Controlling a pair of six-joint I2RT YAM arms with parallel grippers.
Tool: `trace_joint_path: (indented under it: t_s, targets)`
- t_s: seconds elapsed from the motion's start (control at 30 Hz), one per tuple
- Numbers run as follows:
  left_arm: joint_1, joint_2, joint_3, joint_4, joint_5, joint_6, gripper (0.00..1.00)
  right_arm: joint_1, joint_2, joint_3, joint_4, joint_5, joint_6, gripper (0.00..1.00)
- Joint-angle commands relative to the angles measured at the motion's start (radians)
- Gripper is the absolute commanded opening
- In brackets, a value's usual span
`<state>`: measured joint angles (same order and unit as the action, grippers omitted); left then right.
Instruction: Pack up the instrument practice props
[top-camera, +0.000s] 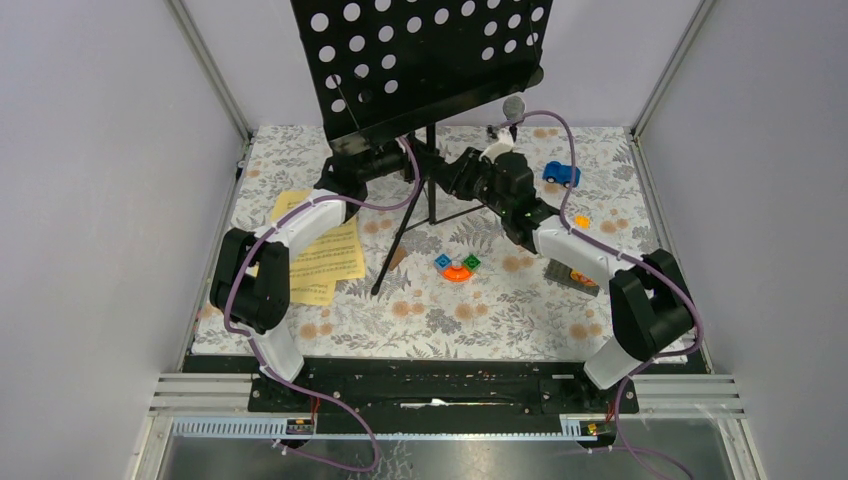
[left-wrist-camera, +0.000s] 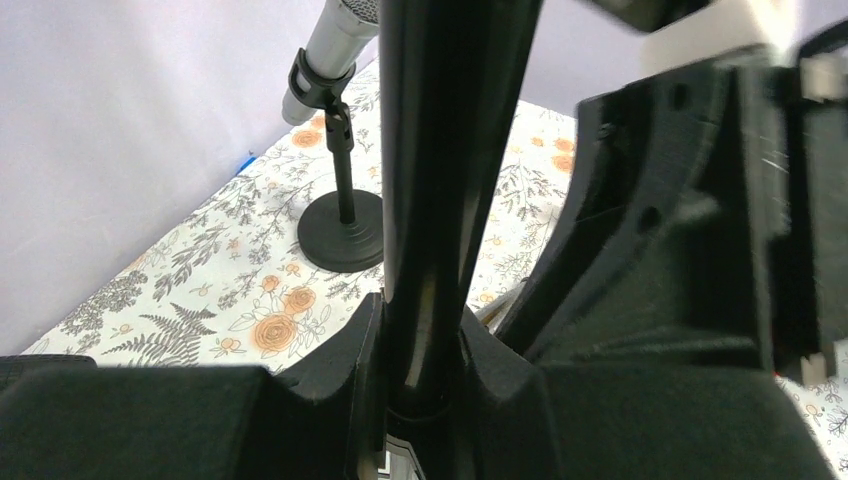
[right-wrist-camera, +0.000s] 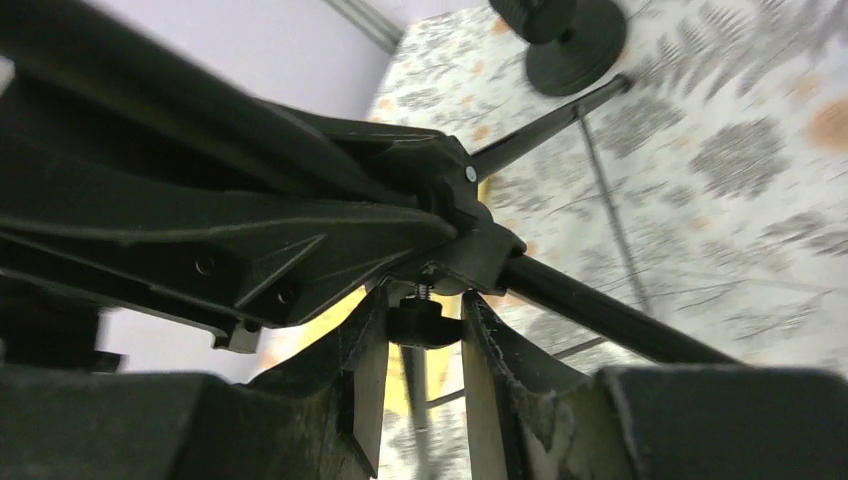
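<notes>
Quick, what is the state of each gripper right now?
Left gripper: closed on the stand pole.
Right gripper: closed on the stand knob.

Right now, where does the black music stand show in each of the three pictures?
Top view: the stand is at top centre, with its perforated plate up high and its legs down on the cloth.
Left wrist: its pole runs up the middle of the picture.
Right wrist: its joint and small knob sit at the centre.
Shared landmark: the floral cloth shows in all three.
</notes>
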<state>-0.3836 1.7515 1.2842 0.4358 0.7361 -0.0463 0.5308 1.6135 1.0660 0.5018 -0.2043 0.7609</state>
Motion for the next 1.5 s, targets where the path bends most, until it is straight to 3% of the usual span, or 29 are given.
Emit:
trace_joint_path:
  t_s: [0.0,0.2,0.33,0.4,0.6,0.8,0.93,1.1,1.27,1.47]
  targets:
    - [0.011,0.033,0.001,-0.131,-0.012,-0.115,0.00,0.143,-0.021,0.080,-0.220,0.247,-0.583,0.13]
    - [0.011,0.032,-0.001,-0.132,-0.018,-0.110,0.00,0.330,0.068,0.056,-0.212,0.630,-1.102,0.13]
    - [0.012,0.036,0.001,-0.132,-0.017,-0.114,0.00,0.425,0.151,0.000,-0.040,0.883,-1.431,0.11]
    - [0.012,0.037,0.000,-0.130,-0.017,-0.116,0.00,0.448,0.176,-0.025,0.078,0.980,-1.501,0.13]
    - [0.026,0.032,-0.015,-0.087,-0.015,-0.153,0.00,0.454,0.056,-0.012,0.023,0.945,-1.263,0.45]
    - [0.037,0.015,-0.032,-0.044,-0.003,-0.178,0.23,0.450,-0.154,-0.064,-0.096,0.781,-0.976,0.70]
    - [0.046,-0.011,-0.068,0.021,-0.004,-0.203,0.43,0.415,-0.303,-0.200,-0.120,0.676,-0.782,0.74]
    - [0.063,-0.046,-0.109,0.127,0.016,-0.255,0.50,0.350,-0.443,-0.325,-0.188,0.553,-0.648,0.75]
    - [0.085,-0.109,-0.173,0.257,0.014,-0.319,0.63,0.291,-0.583,-0.435,-0.213,0.501,-0.567,0.76]
    - [0.091,-0.188,-0.260,0.360,-0.027,-0.357,0.93,0.227,-0.724,-0.502,-0.246,0.431,-0.509,0.76]
